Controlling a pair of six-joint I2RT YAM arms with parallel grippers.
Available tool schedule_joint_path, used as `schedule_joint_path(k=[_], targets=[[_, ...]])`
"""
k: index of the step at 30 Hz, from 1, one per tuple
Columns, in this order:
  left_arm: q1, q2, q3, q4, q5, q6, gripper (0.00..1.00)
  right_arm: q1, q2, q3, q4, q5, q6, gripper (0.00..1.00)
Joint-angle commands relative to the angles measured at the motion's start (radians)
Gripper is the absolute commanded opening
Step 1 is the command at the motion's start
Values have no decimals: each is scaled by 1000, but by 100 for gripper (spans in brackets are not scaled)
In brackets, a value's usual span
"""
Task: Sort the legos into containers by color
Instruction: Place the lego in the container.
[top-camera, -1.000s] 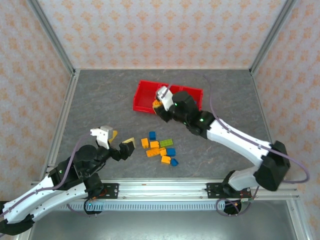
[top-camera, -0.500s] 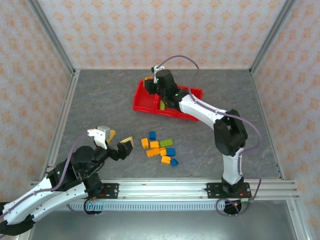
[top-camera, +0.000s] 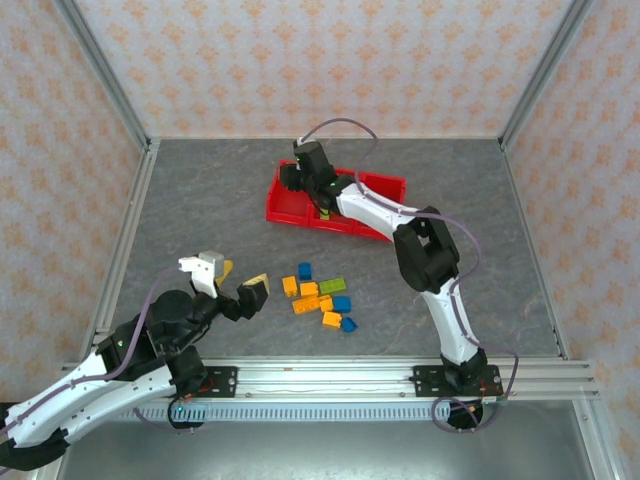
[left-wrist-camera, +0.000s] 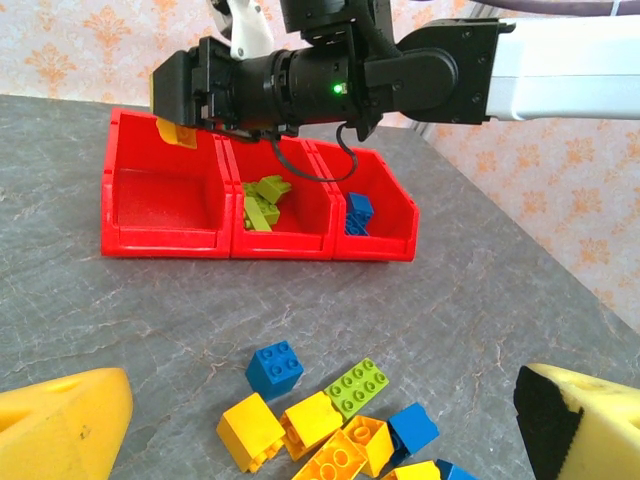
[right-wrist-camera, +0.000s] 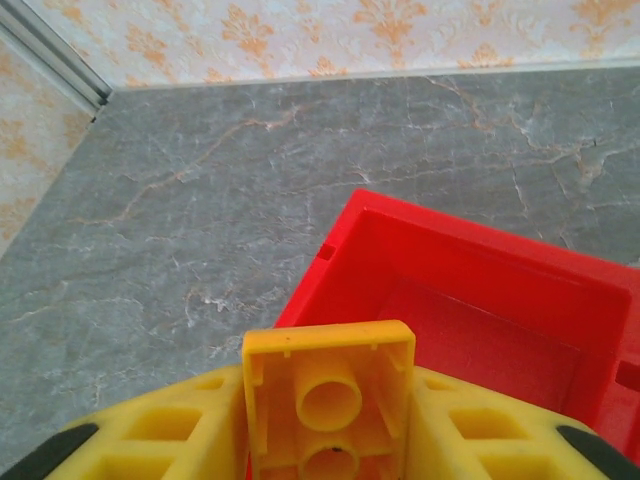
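The containers (top-camera: 283, 205) are three joined red bins at the back of the table. My right gripper (top-camera: 297, 176) hangs over the left bin (right-wrist-camera: 470, 300), opening on an orange-yellow brick (right-wrist-camera: 328, 395) that sits upright between its fingers. In the left wrist view that brick (left-wrist-camera: 178, 132) pokes out above the left bin's (left-wrist-camera: 165, 245) back wall. The middle bin holds green legos (left-wrist-camera: 262, 200) and the right bin blue ones (left-wrist-camera: 358, 212). A loose pile of legos (top-camera: 320, 298) lies mid-table. My left gripper (top-camera: 237, 281) stands open and empty just left of the pile.
The pile (left-wrist-camera: 320, 430) mixes orange-yellow, blue and green bricks, with a blue one (left-wrist-camera: 274, 367) slightly apart. Metal frame rails edge the table at left (top-camera: 125, 250) and front. Bare grey tabletop lies between the pile and the bins.
My right arm has swung left and farther back across the tray, carrying the orange-yellow brick over the left bin. The left arm has stayed almost still.
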Motion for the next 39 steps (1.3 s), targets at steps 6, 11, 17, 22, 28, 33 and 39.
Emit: schedule_joint_path(k=[6,11,17,22,28,33,39], targets=[[2,13,-8,7,-20,12,99,-11,-18,-21,-19,2,12,52],[4,25,-8,6,-21,11,99,-11,-60,1,-95,19,29,64],[4,27,-8,6,-22,12,99,-9,-184,-46,-187,27,102,76],[4,27,-7,6,-23,11,99,-6,-340,-171,-227,30,142,82],[5,27,-7,6,-20,11,99,29,-516,-326,-307,63,174,90],[4,27,-7,7,-17,12,99,87,-582,-387,-409,100,206,100],[5,23,-8,7,-13,13,99,147,-604,-477,-442,85,254,100]])
